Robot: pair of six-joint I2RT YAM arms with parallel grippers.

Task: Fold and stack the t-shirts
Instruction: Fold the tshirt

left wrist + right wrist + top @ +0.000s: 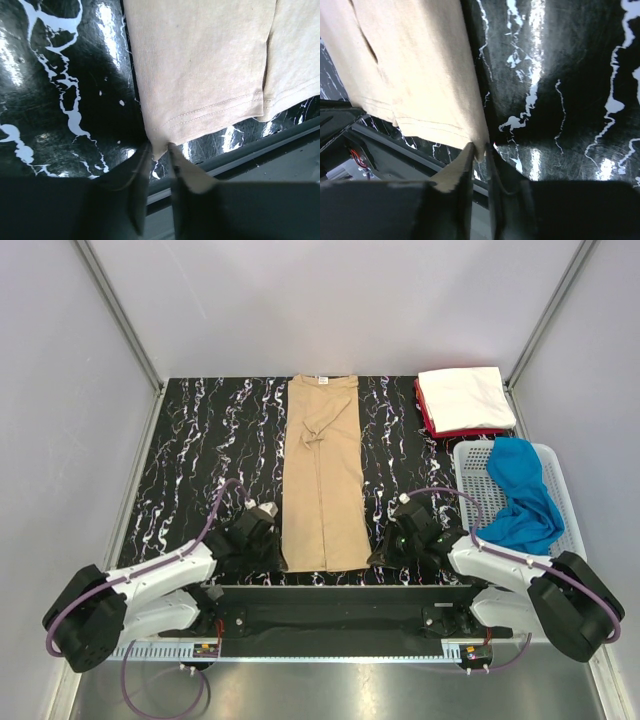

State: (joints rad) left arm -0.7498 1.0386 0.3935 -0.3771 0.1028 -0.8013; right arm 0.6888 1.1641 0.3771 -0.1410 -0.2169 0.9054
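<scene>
Near edge, left side: the left gripper [157, 159] lies low at the near left corner of the tan t-shirt [325, 480].
Left fingers: clenched narrowly on that hem corner; the cloth tapers to a point and runs in between the fingertips.
Near edge, right side: the right gripper [480, 152] sits at the shirt's near right corner, mirroring the other arm.
Right fingers: pinched on the right hem corner, and the stitched hem ends in the slit between them.
Tan t-shirt: folded lengthwise into a long narrow strip and lying flat on the middle of the worktop [200, 460]. Its hem is at the near edge and its collar at the far edge. A folded-in sleeve shows as a crease in the far half.
Worktop: black with white marble veining, glossy in both wrist views.
Beyond the right arm: a white mesh basket [462, 455] holds the blue t-shirt [520, 495], crumpled and draped over the basket's far rim and down into it.
Far right corner: the white t-shirt [465, 397] lies folded on top of the red t-shirt [424, 412]. Only the red one's left and near edges show. This stack is just beyond the basket.
</scene>
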